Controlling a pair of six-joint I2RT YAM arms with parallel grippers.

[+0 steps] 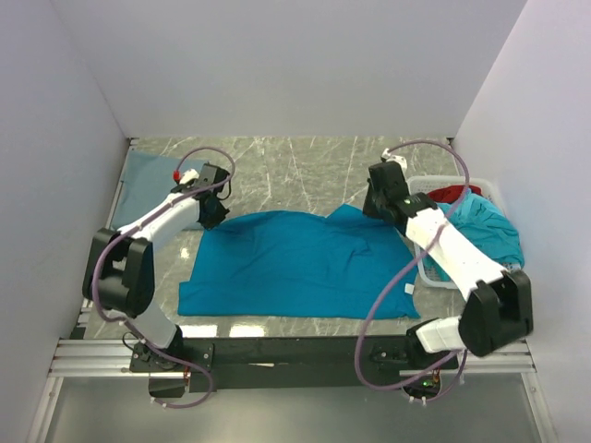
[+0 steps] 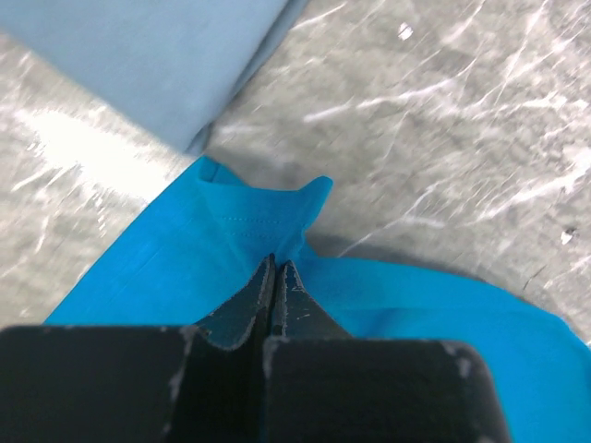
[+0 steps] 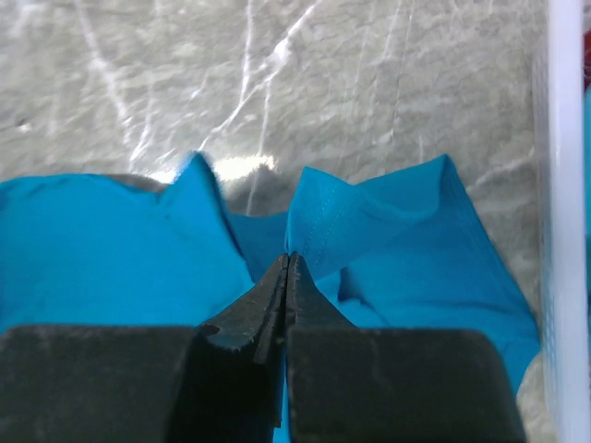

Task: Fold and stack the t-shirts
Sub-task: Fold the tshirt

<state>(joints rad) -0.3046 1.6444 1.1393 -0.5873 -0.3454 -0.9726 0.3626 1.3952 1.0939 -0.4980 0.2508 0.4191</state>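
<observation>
A bright teal t-shirt lies spread across the middle of the marble table. My left gripper is at its far left corner; in the left wrist view this gripper is shut, with a puckered corner of teal cloth pinched at its tips. My right gripper is at the shirt's far right edge; in the right wrist view it is shut on a raised hem of the teal cloth. A folded grey-blue t-shirt lies flat at the far left.
A white perforated basket stands at the right, with another teal shirt and a red one in it. Its rim runs close to the right gripper. White walls close in the table on three sides.
</observation>
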